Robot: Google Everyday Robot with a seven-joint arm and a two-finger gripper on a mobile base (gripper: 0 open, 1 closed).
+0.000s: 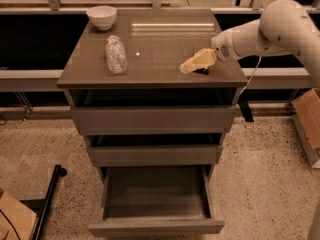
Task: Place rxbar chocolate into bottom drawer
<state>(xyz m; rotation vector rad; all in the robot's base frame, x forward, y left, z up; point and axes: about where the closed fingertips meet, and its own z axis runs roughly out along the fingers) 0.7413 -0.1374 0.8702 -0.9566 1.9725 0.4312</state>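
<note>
The rxbar chocolate (203, 71) is a small dark wrapper on the cabinet top near the right front edge, mostly hidden under my gripper. My gripper (192, 64) is low over the top, right above and slightly left of the bar, with the white arm reaching in from the right. It does not hold the bar. The bottom drawer (155, 227) is pulled out towards the camera and its inside looks empty.
A clear crinkled plastic bottle (115, 54) lies on the left of the cabinet top (150, 49), with a white bowl (102, 17) at the back left corner. The two upper drawers stand slightly ajar. A cardboard box (307, 121) is on the floor at right.
</note>
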